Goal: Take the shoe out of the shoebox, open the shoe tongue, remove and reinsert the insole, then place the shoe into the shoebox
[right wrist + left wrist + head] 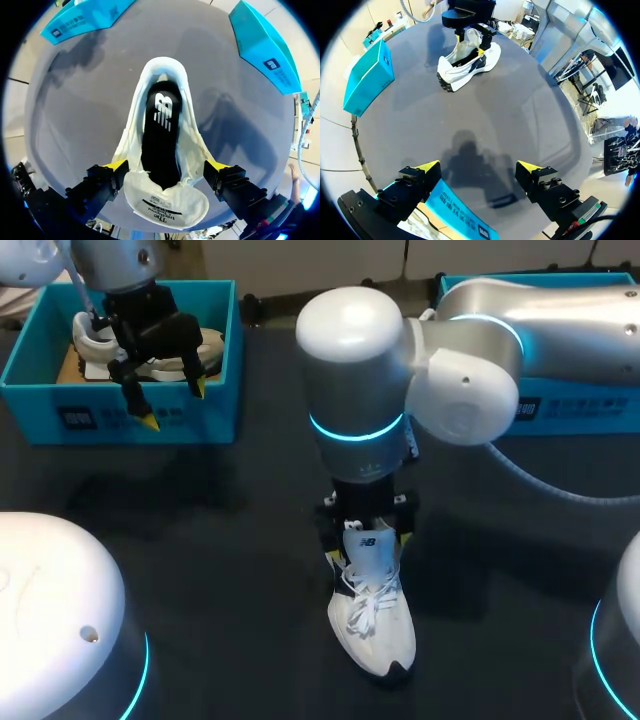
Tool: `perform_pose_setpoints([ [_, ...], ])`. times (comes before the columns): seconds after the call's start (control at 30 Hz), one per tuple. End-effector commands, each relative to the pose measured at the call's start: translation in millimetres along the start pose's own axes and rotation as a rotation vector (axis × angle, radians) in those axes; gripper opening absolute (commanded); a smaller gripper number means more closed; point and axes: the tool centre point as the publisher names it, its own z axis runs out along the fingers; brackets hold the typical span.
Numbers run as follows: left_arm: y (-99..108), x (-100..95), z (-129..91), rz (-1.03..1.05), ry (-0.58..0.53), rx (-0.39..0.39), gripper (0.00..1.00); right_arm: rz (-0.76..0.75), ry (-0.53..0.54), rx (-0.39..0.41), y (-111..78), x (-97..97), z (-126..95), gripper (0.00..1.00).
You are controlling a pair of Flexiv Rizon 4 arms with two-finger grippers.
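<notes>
White shoe [372, 625] upright mid-tabletop [230, 540], toward the near edge, toe pointing at that edge. Right tool [166, 165] sits over the tongue end of its opening, fingers apart, tips just beside the collar on both sides, not clamped. Tongue [165, 202] is folded out and the black insole [160, 130] is seated inside. Left tool [174, 404] hangs spread wide and holds nothing, above the blue shoebox [100, 415] at the back-left corner. A second shoe [215, 345] is in the box.

White shoe [372, 625], black insole [161, 131], turquoise shoebox [120, 410], dark table [230, 570]
</notes>
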Motion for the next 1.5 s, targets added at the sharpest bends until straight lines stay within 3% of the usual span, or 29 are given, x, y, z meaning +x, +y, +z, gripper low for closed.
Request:
perform_pose_setpoints([
  [0.03, 1, -0.6, 0, 0.001, 0.002, 0.0, 1.0, 0.018, 0.011, -0.011, -9.6, -5.0, 0, 1.0],
  [0.5, 1, -0.6, 0, 0.001, 0.002, 0.0, 1.0, 0.083, 0.01, 0.001, -34.6, -5.2, -9, 1.0],
  [1.03, 1, -0.6, 0, 0.001, 0.002, 0.0, 1.0, 0.167, 0.055, 0.019, -84.9, 0.0, -22, 1.0],
  [1.07, 1, -0.6, 0, 0.001, 0.002, 0.0, 1.0, 0.167, 0.06, 0.019, -85.9, 1.0, -23, 0.91],
  [1.1, 1, -0.6, 0, 0.001, 0.002, 0.0, 1.0, 0.17, 0.055, 0.026, -86.5, 1.9, -23, 0.75],
  [1.13, 1, -0.6, 0, 0.001, 0.002, 0.0, 1.0, 0.168, 0.053, 0.023, -88.0, 4.4, -25, 0.49],
  [1.2, 1, -0.6, 0, 0.001, 0.002, 0.0, 1.0, 0.166, 0.047, 0.017, -89.8, 6.0, -28, 0.33],
  [1.27, 1, -0.6, 0, 0.001, 0.002, 0.0, 1.0, 0.163, 0.05, 0.001, -90.5, 6.5, -30, 0.26],
  [1.3, 1, -0.6, 0, 0.001, 0.002, 0.0, 1.0, 0.163, 0.049, 0.001, -89.9, 6.6, -31, 0.16],
  [1.33, 1, -0.6, 0, 0.001, 0.002, 0.0, 1.0, 0.162, 0.049, 0.001, -89.0, 6.8, -31, 0.13],
  [1.5, 1, -0.6, 0, 0.001, 0.002, 0.0, 1.0, 0.131, 0.039, 0.0, -79.1, 8.8, -32, 0.13],
])
